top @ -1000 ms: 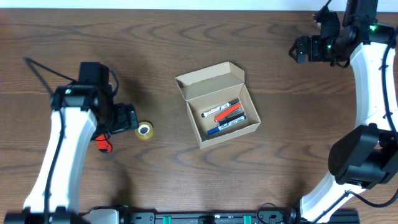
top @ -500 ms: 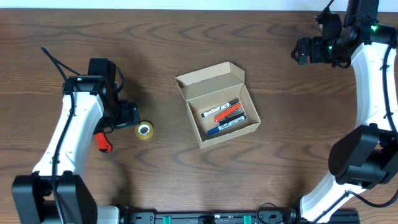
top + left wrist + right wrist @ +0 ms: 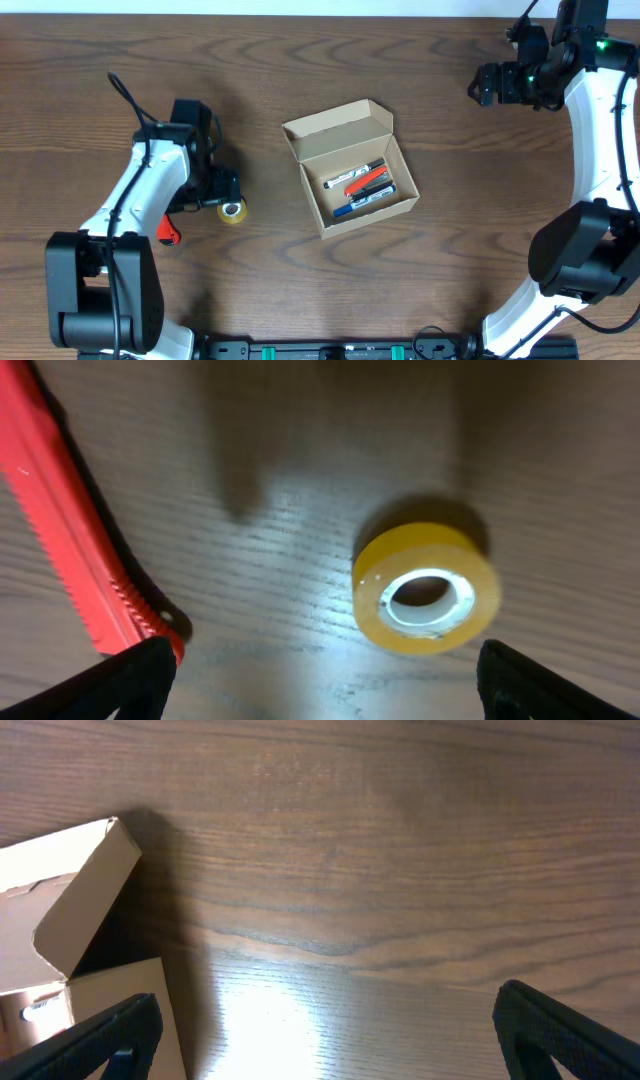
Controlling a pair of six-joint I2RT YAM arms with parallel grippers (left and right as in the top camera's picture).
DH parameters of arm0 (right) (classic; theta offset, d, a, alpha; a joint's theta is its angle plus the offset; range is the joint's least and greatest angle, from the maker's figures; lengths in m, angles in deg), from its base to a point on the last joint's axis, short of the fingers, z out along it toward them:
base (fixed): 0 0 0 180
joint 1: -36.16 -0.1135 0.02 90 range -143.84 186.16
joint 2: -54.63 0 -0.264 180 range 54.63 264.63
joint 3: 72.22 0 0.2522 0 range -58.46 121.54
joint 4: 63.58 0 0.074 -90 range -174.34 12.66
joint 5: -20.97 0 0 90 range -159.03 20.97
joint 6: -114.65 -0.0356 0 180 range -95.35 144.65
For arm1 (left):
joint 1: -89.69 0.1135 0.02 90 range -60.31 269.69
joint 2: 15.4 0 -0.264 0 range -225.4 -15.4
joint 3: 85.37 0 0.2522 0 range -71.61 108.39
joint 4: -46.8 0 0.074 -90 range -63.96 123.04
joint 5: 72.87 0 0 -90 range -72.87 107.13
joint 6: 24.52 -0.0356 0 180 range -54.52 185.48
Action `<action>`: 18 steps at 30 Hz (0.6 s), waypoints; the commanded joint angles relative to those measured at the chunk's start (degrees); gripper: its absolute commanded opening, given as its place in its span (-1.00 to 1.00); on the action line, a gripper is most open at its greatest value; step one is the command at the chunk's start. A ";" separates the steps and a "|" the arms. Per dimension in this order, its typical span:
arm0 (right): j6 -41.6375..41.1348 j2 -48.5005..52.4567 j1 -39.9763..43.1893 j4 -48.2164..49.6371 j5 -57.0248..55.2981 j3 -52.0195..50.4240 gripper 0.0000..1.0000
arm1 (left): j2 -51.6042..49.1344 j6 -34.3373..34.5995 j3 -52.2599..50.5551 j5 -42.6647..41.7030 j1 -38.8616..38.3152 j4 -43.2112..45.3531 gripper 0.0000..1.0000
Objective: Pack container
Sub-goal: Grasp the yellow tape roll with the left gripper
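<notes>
The container [image 3: 338, 128], a plain tan cardboard box, sits at the centre of the bench [image 3: 450, 250], slightly skewed. Its hinged flap lid stands open along the far edge. Markers [image 3: 360, 188] with red, black and blue bodies lie inside.

Left jaws: spread wide, empty, over a yellow tape roll [image 3: 427, 588] near a red tool [image 3: 80, 550], left of the container.

Right jaws: spread wide, empty, at the far right corner, well apart from the container.

container [image 3: 352, 180]: tan cardboard box | lid open, upright | mid-table | markers inside
</notes>
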 commanded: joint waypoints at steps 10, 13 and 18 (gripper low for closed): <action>-0.81 -0.33 0.24 -1.25 -0.22 0.02 0.98 | -0.48 -1.01 -9.42 -0.07 0.04 6.21 0.91; -0.81 -0.33 0.24 -1.60 -0.24 0.02 0.99 | -0.48 -1.03 -10.36 -0.35 0.02 7.19 0.91; -0.81 -0.33 0.24 -1.66 -0.24 0.02 0.98 | -0.22 -1.03 -9.20 -0.66 0.02 6.36 0.91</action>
